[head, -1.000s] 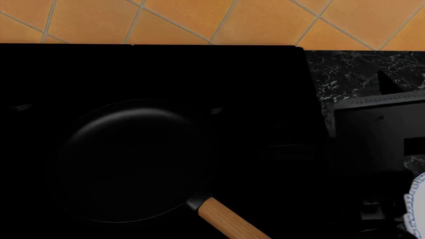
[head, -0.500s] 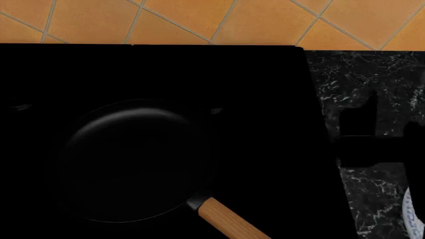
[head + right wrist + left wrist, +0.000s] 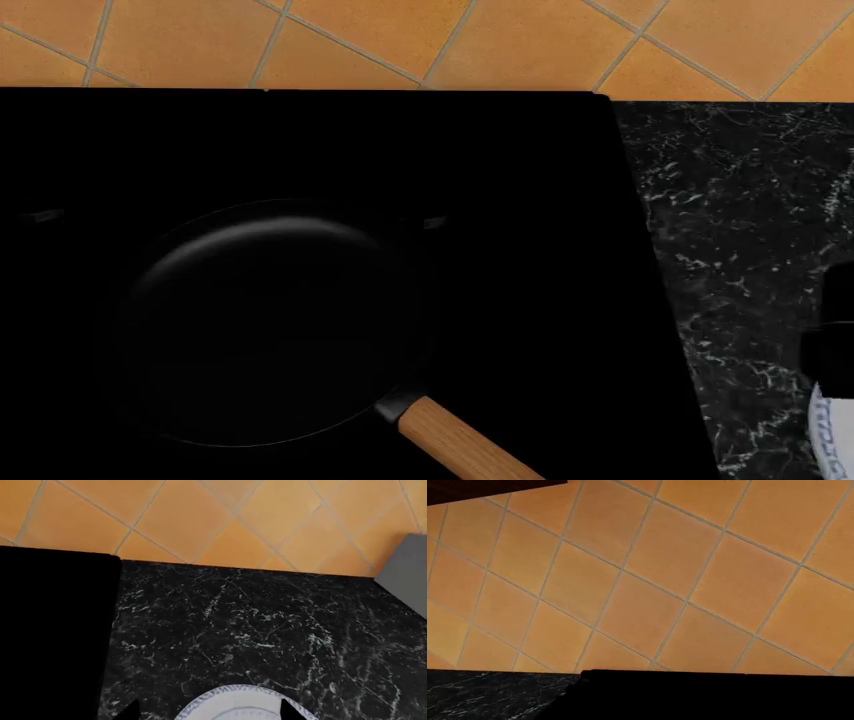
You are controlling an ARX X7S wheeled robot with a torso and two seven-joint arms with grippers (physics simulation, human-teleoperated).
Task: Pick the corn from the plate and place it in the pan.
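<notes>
None of the task is done: the pan is bare.

Sitting on the black cooktop, the pan (image 3: 274, 320) holds nothing, its wooden handle (image 3: 461, 440) angled toward the robot. Right of the cooktop, on the dark marble counter (image 3: 267, 625), only the plate's (image 3: 240, 705) edge shows; the corn is out of sight. Two dark tips beside the plate suggest the right gripper (image 3: 207, 711) hangs spread above it, holding nothing. Left gripper: not visible.

Satin-black pan (image 3: 267, 320) with wooden handle (image 3: 461, 445); speckled marble counter (image 3: 267, 630).
</notes>
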